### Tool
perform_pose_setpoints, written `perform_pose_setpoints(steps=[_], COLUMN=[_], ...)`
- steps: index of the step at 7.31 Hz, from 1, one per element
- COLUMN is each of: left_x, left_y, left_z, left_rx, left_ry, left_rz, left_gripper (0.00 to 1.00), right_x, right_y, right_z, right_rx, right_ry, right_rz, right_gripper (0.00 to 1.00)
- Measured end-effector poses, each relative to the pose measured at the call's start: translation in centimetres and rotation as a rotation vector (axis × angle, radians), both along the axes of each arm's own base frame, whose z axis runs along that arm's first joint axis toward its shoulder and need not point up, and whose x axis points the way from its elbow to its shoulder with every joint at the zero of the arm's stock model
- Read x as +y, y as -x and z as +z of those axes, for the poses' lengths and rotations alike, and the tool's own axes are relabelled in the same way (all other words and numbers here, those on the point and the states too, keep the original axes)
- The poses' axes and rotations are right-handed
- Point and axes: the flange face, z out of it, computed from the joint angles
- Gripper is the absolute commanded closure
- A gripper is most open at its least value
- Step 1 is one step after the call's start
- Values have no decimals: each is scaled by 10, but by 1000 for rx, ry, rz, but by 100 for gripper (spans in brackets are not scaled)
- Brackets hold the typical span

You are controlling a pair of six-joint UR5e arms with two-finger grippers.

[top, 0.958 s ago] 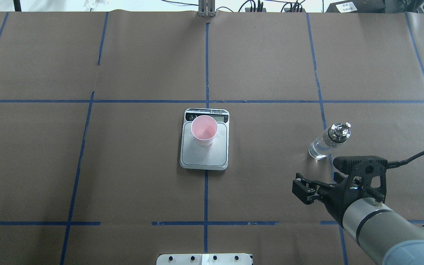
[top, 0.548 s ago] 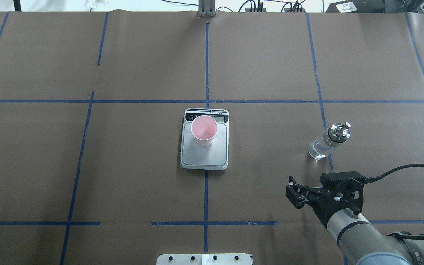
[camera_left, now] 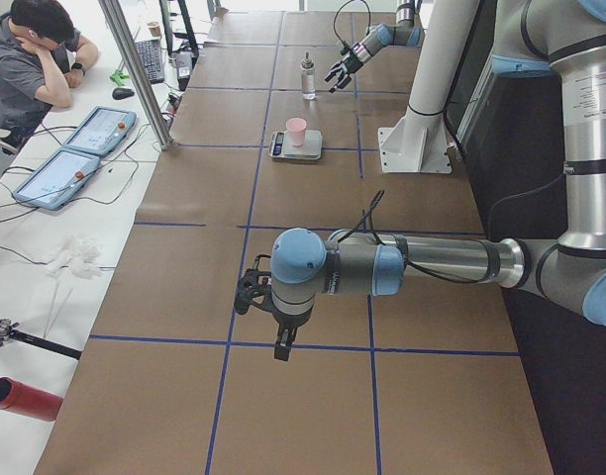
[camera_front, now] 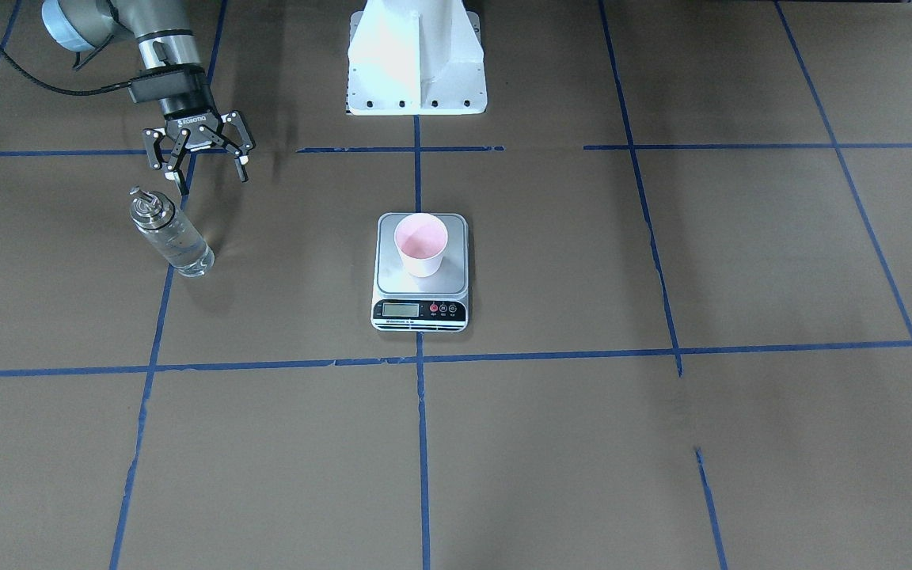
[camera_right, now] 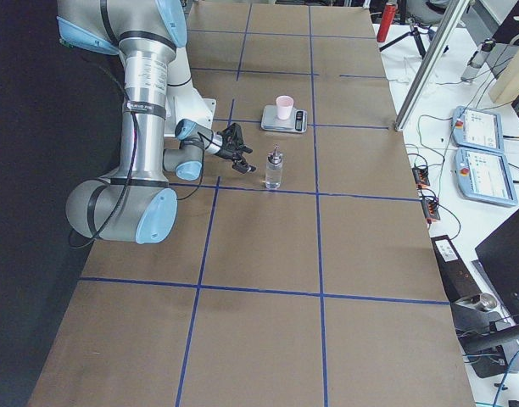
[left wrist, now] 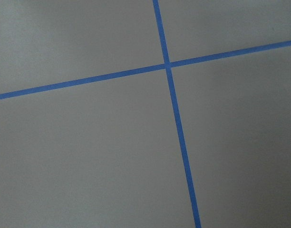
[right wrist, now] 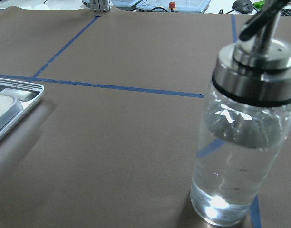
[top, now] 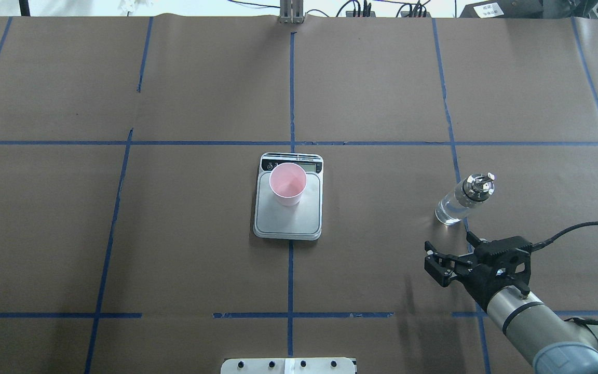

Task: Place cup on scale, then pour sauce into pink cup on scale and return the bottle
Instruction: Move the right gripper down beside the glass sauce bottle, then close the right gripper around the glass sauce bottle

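A robotics lab: two industrial arms [camera_left: 412,262] stand on a white pedestal [camera_front: 416,63] at a table [top: 371,83] papered brown and gridded with blue tape [top: 291,93]. Cables [top: 353,8] crowd its 12 o'clock edge. In the left side view, at 10 o'clock, a person [camera_left: 31,64] sits by two tablets [camera_left: 97,129].

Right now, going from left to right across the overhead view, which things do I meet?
Scale → bottle. The cup overlaps the scale and the right end effector overlaps the bottle, so both are left out.
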Motion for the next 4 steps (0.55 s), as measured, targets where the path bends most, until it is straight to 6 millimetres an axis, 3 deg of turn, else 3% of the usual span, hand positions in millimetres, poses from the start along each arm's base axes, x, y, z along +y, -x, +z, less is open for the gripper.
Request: perform_pose_setpoints(steps=[4], left_x=[0], left_y=[0], left_z=[-6], left_rx=[-2], left_ry=[-11], left_rz=[-1], left_gripper=[0], right_x=[-33], right_y=[-16], right_z=[15], right_rx=[19], right_ry=[-8], right_rz=[78], right_gripper=[0])
